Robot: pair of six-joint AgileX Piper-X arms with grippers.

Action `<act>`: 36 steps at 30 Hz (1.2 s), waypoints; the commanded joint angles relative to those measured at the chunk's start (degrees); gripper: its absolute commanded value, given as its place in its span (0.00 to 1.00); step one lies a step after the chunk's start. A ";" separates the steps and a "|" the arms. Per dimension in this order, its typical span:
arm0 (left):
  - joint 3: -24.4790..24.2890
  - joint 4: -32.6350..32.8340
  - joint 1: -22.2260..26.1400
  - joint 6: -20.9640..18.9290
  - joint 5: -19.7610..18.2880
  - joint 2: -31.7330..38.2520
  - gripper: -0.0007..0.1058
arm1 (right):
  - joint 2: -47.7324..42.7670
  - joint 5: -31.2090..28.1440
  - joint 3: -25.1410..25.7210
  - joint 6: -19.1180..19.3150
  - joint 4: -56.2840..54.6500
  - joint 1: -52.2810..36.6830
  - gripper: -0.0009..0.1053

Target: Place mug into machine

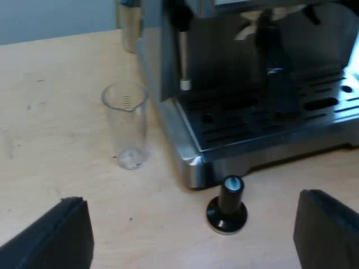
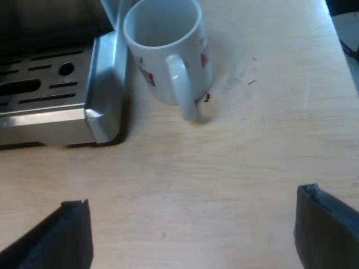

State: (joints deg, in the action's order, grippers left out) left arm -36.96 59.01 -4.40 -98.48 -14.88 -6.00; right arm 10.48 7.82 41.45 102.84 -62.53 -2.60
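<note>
Black fingers point(image 1: 56, 241) of my left claw point(image 1: 190, 230) stand wide apart over the pale wooden table point(image 1: 50, 95), with nothing between them. Just past them a tamper point(image 1: 227, 207) with a black knob stands upright on the table, near the machine's point(image 1: 190, 162) front corner but apart from it. Farther on, a clear glass point(image 1: 126, 126) stands upright beside the machine, empty as far as I can tell. The slotted drip tray point(image 1: 252, 126) lies beyond the tamper, and a thin wand point(image 1: 183, 61) hangs down over its near end.

My right claw point(image 2: 190, 230) is likewise spread wide and holds nothing, with bare table under it. Beyond it the white mug point(image 2: 165, 50) with red marks stands upright on the table, its handle turned toward me, just beside the drip tray's steel corner and not on the tray.
</note>
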 commanded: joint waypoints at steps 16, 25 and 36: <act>-4.19 -9.31 -14.29 -0.49 -2.12 -12.47 0.75 | 10.96 3.78 7.06 4.60 1.80 7.67 0.73; -4.19 -14.77 -22.61 -0.49 -3.85 -19.61 0.75 | 11.97 4.82 7.06 5.16 5.41 8.11 0.73; -4.19 -17.84 -24.45 -0.49 -3.85 -21.84 0.75 | 11.97 4.39 7.06 5.31 5.39 8.11 0.73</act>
State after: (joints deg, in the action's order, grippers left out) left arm -40.76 42.59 -28.60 -98.47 -18.38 -27.99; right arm 22.59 12.06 47.75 107.17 -57.63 5.44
